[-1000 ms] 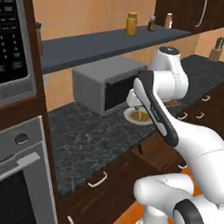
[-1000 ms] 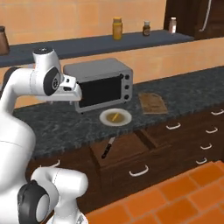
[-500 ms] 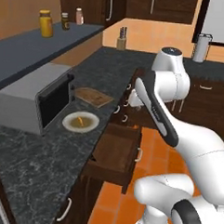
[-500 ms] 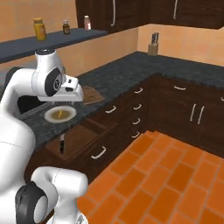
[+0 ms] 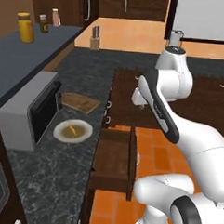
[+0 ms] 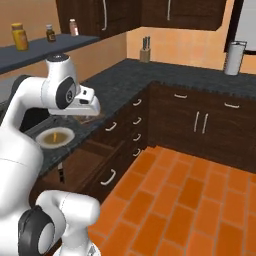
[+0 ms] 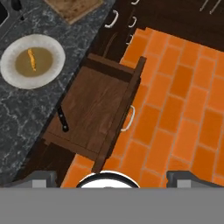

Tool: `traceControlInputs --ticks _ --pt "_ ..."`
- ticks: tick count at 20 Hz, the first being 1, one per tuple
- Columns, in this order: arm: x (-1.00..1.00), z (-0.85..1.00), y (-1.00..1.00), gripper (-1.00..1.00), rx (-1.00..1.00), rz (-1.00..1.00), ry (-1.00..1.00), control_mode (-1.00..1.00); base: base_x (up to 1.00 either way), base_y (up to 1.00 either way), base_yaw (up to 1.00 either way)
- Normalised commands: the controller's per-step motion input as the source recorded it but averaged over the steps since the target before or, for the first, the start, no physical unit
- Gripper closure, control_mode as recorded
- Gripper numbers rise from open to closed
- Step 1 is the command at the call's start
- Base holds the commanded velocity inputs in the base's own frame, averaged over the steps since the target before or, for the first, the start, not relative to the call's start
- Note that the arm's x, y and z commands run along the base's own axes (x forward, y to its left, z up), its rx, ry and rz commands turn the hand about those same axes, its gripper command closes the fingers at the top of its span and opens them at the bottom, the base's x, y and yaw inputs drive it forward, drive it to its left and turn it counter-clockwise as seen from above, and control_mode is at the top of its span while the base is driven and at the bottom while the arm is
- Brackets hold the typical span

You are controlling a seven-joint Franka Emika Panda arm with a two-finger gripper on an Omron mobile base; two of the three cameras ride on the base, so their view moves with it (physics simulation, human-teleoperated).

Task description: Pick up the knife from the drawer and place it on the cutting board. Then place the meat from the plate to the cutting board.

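Below you, the boxy wooden drawer (image 7: 94, 114) stands pulled out, the black-handled knife (image 7: 62, 118) lying at its inner edge. Your gripper (image 7: 110, 178) is spread wide, empty. Orange meat (image 7: 31, 59) sits on the round plate (image 7: 13, 72).

Plate (image 5: 73, 130) and cutting board (image 5: 80, 102) on counter (image 5: 50, 176)
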Motion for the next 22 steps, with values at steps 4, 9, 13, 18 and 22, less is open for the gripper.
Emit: traceControlInputs --ticks 4,9,13,18,22 --pt "0.00 0.00 0.00 -1.00 0.00 0.00 0.00 1.00 -0.02 0.18 -0.40" --pt "0.00 0.00 0.00 -1.00 0.00 0.00 0.00 1.00 -0.13 0.57 -0.30" --pt "0.00 0.00 0.00 -1.00 0.00 0.00 0.00 1.00 -0.28 0.75 -0.32" --pt "0.00 0.00 0.00 -1.00 0.00 0.00 0.00 1.00 -0.20 0.20 -0.20" --pt "-0.24 -0.05 -0.08 -1.00 0.00 0.00 0.00 -1.00 0.00 0.00 0.00"
